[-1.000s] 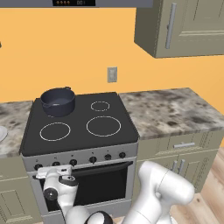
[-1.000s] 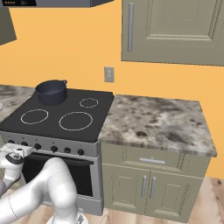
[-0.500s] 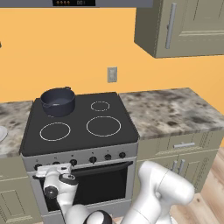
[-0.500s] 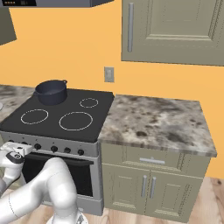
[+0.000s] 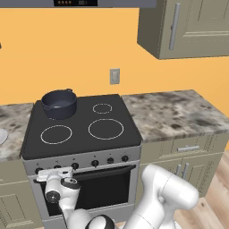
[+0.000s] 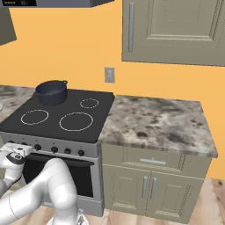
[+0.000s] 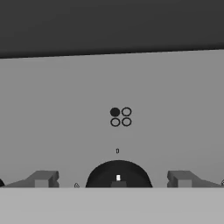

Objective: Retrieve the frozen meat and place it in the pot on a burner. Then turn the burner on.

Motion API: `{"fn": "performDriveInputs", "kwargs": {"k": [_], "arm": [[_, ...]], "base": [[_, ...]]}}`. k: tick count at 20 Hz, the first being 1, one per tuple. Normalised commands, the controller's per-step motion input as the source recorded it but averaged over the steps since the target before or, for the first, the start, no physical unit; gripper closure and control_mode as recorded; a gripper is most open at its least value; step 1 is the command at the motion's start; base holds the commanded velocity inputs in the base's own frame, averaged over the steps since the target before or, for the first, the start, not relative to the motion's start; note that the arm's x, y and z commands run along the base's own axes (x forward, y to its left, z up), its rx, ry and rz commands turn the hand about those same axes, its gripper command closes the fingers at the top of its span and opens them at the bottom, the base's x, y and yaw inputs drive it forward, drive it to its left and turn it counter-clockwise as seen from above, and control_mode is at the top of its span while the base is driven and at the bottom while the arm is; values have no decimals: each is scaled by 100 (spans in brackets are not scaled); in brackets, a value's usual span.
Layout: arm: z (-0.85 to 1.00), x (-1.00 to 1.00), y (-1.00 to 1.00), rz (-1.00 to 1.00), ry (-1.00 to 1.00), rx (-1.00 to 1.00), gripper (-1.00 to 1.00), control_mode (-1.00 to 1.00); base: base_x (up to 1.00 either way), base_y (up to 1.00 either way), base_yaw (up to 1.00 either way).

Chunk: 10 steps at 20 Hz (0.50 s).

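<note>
The dark blue-grey pot (image 5: 59, 103) (image 6: 51, 91) stands on the rear left burner of the black stove top (image 5: 80, 127). What lies inside it is too dim to tell, and the frozen meat is out of view. My gripper (image 5: 54, 172) (image 6: 16, 150) is low at the left end of the stove's grey control panel. In the hand view the gripper (image 7: 116, 178) is open, its fingertips (image 7: 43, 178) standing wide on either side of a round dark knob (image 7: 118, 174) without touching it. Above the knob a four-ring mark (image 7: 120, 117) has its upper left ring filled.
Several more knobs (image 5: 110, 159) line the panel to the right, with the dark oven door (image 5: 103, 190) below. A white plate (image 5: 2, 135) peeks in at the left counter edge. Speckled stone counter (image 5: 174, 114) (image 6: 158, 121) runs right of the stove, with cabinets under and above.
The hand has edged slightly up toward the control panel. The pot and the rest of the kitchen have not moved.
</note>
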Motion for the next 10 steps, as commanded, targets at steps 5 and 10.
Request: {"fn": "performDriveInputs", "kwargs": {"k": [5, 10], "arm": [[-38, 0, 1, 0, 0, 0, -100, -100], [-30, -2, 0, 0, 0, -2, -100, -100]], "base": [[0, 0, 0], [0, 0, 0]]}}
